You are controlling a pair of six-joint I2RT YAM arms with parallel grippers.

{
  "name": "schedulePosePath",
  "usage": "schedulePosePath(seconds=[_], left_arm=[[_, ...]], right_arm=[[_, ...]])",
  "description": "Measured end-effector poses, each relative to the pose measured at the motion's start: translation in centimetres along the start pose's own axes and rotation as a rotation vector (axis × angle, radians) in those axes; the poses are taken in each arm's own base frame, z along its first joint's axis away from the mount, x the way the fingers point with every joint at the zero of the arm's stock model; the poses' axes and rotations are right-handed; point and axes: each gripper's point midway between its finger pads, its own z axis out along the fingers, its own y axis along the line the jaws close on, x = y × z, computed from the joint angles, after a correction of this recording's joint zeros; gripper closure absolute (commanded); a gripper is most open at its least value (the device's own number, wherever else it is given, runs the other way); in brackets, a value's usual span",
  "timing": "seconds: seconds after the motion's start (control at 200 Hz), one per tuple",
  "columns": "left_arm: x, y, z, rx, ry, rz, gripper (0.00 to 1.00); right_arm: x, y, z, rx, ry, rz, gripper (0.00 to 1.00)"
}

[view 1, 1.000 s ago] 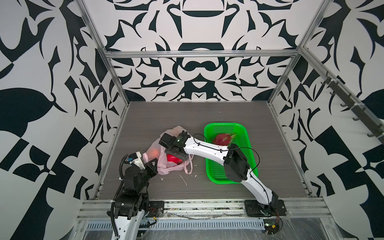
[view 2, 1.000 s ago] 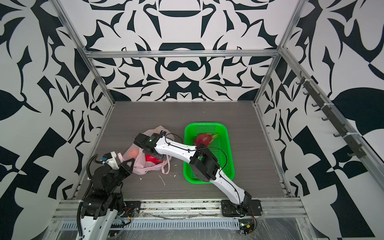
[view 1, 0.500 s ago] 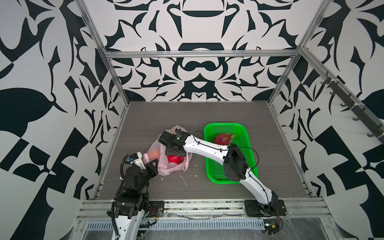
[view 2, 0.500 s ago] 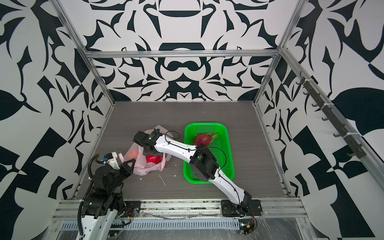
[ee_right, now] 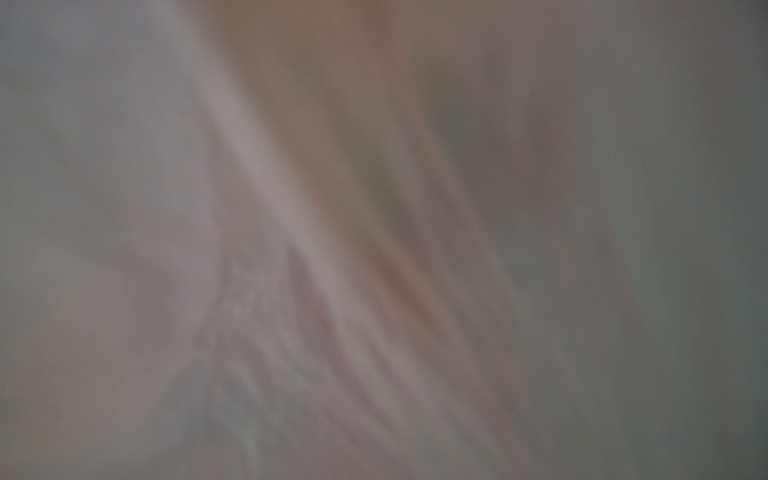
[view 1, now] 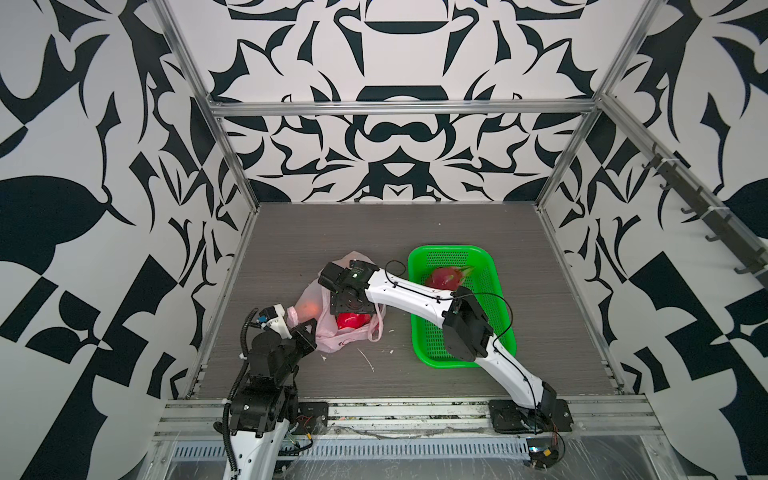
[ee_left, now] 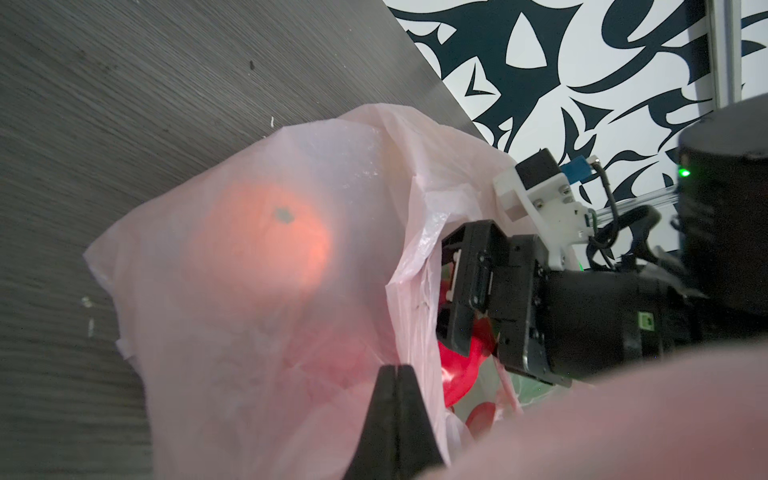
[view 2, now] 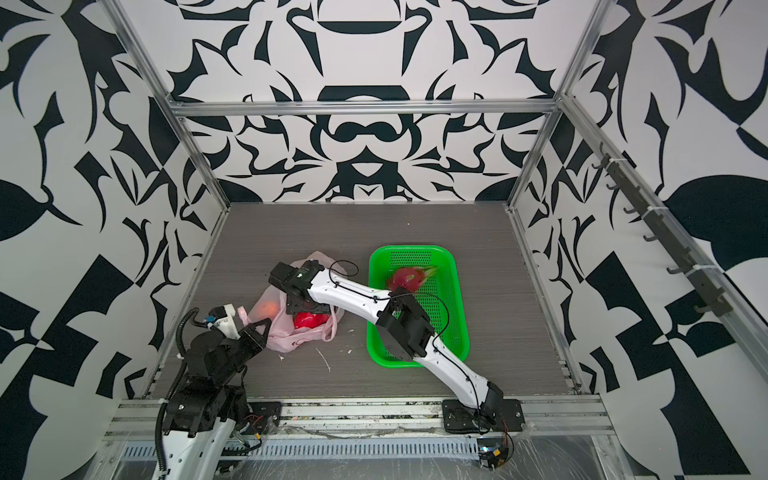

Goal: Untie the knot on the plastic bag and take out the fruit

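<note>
The left pincer (ee_left: 397,374) is pressed tight together, pinching a fold of the plastic bag (ee_left: 232,324) at the rim of its mouth. More pink film trails back from the tips, close past that arm's wrist camera. In both top views this pincer (view 1: 306,332) meets the edge of the bag nearest to it. Just beyond its tips, inside the bag, an orange (ee_left: 266,245) glows through the film.

Beside those tips the mouth gapes, and the right pincer (ee_left: 451,286) reaches into it from the opposite side. Its fingers (ee_left: 461,332) stand spread apart, with a little red showing between them, but nothing is visibly clamped. A glossy red fruit (ee_left: 457,370) lies in the bag right at these fingertips; whether it touches one I cannot tell. In a top view the same red fruit (view 1: 352,322) peeks out from beneath the right pincer's black body, with a loose handle loop (view 1: 379,326) just beside it. The right wrist camera shows only blurred pink-grey film against the lens.

Behind the right pincer, beside its forearm, a dragon fruit (view 1: 446,277) lies in a green basket (view 1: 449,249), apart from the bag. Bag and basket rest on the grey table (view 1: 374,232).
</note>
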Motion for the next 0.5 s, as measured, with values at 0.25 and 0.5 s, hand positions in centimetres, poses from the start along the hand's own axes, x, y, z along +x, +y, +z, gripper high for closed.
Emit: schedulePosePath(seconds=[0.25,0.5], left_arm=[[0.05,0.05,-0.01,-0.002,0.002,0.000,1.00],[0.11,0.14,0.04,-0.007,0.006,0.002,1.00]], right_arm=[[0.24,-0.11,0.82,0.010,0.007,-0.009,0.11],[0.21,-0.04,0.88,0.007,0.005,-0.009,0.29]])
